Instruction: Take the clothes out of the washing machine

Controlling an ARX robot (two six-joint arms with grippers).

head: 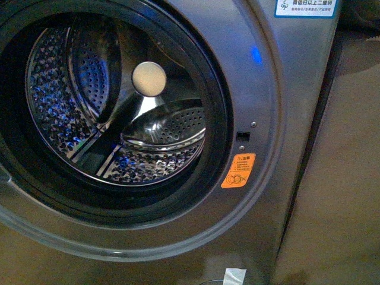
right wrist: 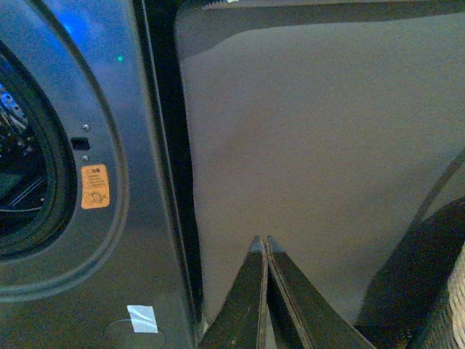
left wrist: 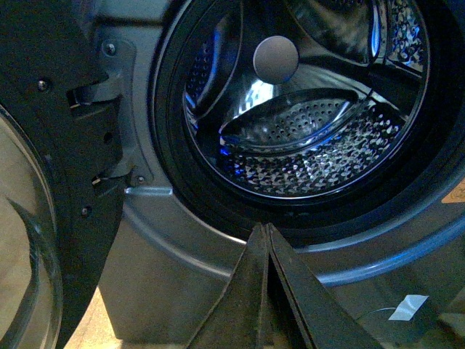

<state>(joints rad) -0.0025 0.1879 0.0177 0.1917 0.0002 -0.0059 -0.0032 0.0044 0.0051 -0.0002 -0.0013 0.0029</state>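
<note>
The grey washing machine [head: 261,107] fills the front view, its round porthole open onto the perforated steel drum [head: 119,107]. No clothes show in the drum in any view. An orange sticker [head: 238,170] and a white tape patch [head: 234,276] sit on its front. In the left wrist view my left gripper [left wrist: 264,229] is shut and empty, just below the porthole rim and in front of the drum [left wrist: 305,123]. In the right wrist view my right gripper [right wrist: 261,243] is shut and empty, in front of a plain beige panel, right of the machine's front [right wrist: 138,218].
The open door [left wrist: 43,182] with its glass bowl hangs at the porthole's left side in the left wrist view. A beige panel [right wrist: 312,145] stands right of the machine. A woven basket's edge [right wrist: 452,305] shows in the right wrist view's corner.
</note>
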